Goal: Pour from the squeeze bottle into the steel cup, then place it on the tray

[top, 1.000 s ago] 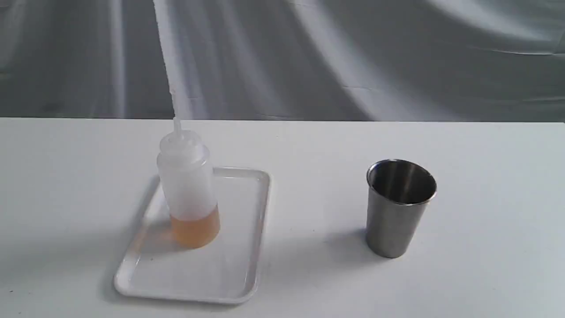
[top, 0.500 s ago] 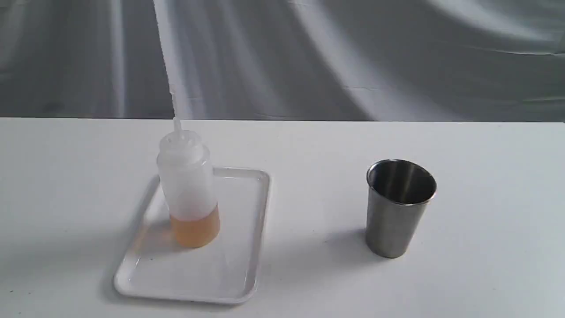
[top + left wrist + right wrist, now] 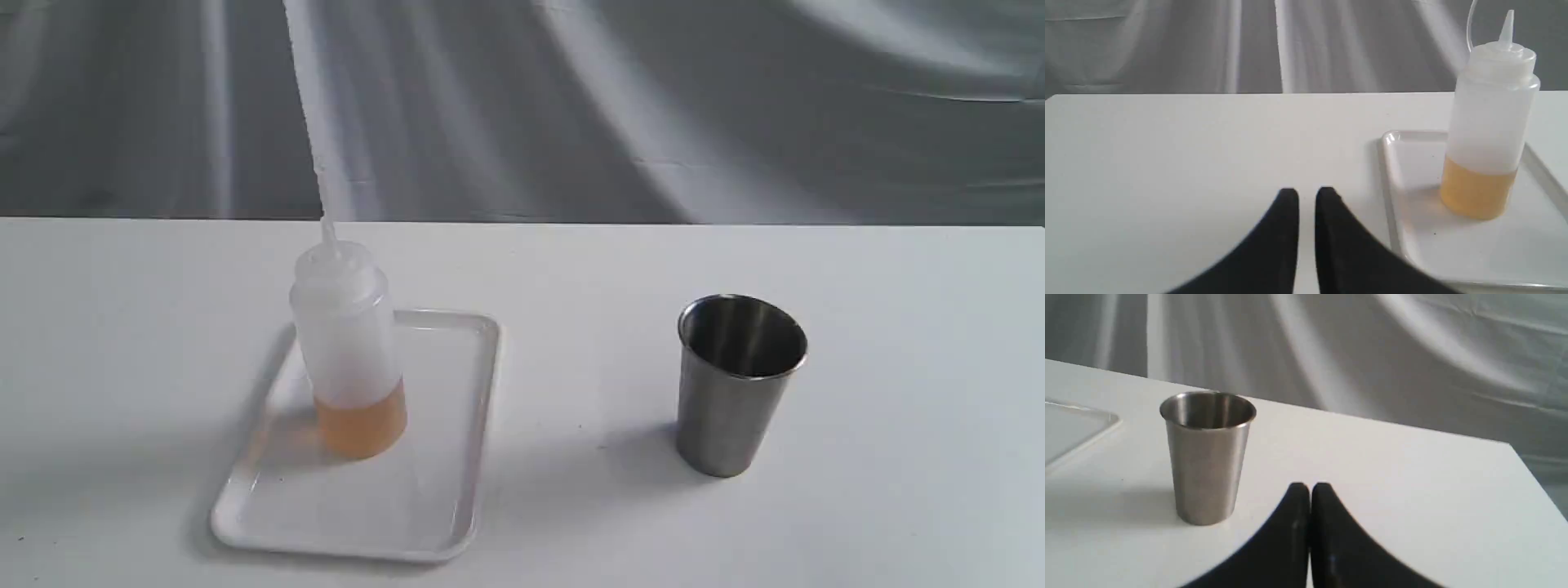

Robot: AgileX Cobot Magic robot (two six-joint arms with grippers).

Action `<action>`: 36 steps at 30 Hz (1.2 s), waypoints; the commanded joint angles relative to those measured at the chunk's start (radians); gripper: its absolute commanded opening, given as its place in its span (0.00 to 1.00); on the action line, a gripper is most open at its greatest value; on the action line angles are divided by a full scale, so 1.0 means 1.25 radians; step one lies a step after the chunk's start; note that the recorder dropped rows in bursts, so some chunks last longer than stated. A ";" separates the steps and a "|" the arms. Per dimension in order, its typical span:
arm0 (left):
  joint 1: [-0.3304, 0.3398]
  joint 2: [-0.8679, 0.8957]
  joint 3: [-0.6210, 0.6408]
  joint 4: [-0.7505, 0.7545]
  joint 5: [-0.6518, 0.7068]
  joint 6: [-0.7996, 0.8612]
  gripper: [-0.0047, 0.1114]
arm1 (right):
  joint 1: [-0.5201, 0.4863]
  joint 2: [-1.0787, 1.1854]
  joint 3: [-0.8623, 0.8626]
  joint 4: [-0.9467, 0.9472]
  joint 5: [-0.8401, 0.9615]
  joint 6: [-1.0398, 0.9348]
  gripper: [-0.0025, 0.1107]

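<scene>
The squeeze bottle (image 3: 347, 347) stands upright on the white tray (image 3: 441, 506) at the left of the table, amber liquid filling its lower part. It shows in the left wrist view too, the bottle (image 3: 1488, 122) on the tray (image 3: 1392, 171). The steel cup (image 3: 737, 384) stands upright to the right, apart from the tray, and appears as the cup (image 3: 1206, 455) in the right wrist view. My left gripper (image 3: 1306, 194) is shut and empty, well above the table, short of the tray. My right gripper (image 3: 1309, 488) is shut and empty, near the cup. Neither gripper shows in the exterior view.
A white table (image 3: 571, 269) carries everything, with a grey draped cloth (image 3: 571, 106) behind it. The table's far right corner (image 3: 1511, 446) lies well away from the right gripper. A tray corner (image 3: 1081, 420) shows beside the cup.
</scene>
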 commanded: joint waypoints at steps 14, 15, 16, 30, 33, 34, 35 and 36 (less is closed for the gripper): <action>-0.004 -0.002 0.004 0.000 -0.006 -0.001 0.11 | -0.023 -0.005 0.002 0.026 0.114 0.011 0.02; -0.004 -0.002 0.004 0.000 -0.006 -0.001 0.11 | -0.023 -0.005 0.002 0.026 0.114 0.011 0.02; -0.004 -0.002 0.004 0.000 -0.006 -0.001 0.11 | -0.023 -0.005 0.002 0.026 0.114 0.011 0.02; -0.004 -0.002 0.004 0.000 -0.006 -0.003 0.11 | -0.036 -0.005 0.002 0.026 0.114 0.011 0.02; -0.004 -0.002 0.004 0.000 -0.006 -0.003 0.11 | -0.052 -0.005 0.002 0.026 0.114 0.011 0.02; -0.004 -0.002 0.004 0.000 -0.006 -0.003 0.11 | -0.052 -0.005 0.002 0.025 0.114 0.011 0.02; -0.004 -0.002 0.004 0.000 -0.006 -0.003 0.11 | -0.050 -0.005 0.002 0.025 0.114 0.011 0.02; -0.004 -0.002 0.004 0.000 -0.006 -0.003 0.11 | -0.050 -0.005 0.002 0.025 0.114 0.011 0.02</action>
